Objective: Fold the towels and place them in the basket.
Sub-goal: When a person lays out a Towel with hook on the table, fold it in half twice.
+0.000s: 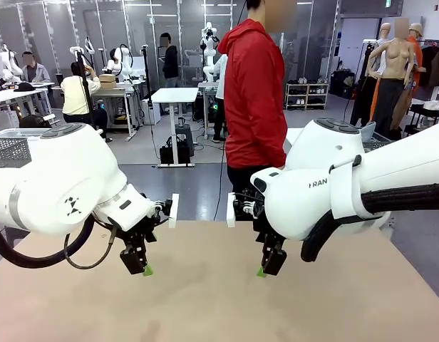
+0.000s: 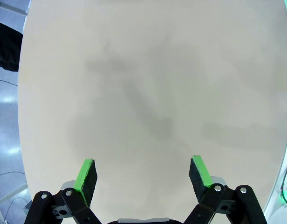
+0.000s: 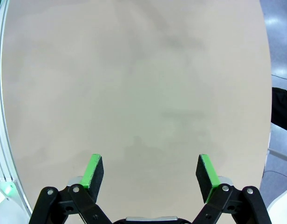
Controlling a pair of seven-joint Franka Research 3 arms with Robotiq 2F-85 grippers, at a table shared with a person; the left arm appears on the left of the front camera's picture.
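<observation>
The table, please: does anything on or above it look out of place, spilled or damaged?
Nothing stands out. The table looks smooth and unstained, with only soft shadows; the left gripper and right gripper hang above it, jaws open.

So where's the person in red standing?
Front view: the person in the red hoodie stands at the table's far edge, near the middle, beyond the gap between the left gripper and the right gripper.

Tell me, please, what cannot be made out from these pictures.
- Front view: the person's lower legs, hidden behind the right arm and the table.
- Front view: a dark mesh object, cut off by the left edge and the left arm; too little shows to identify it.
- Front view: the table's far corners, behind both arms.
</observation>
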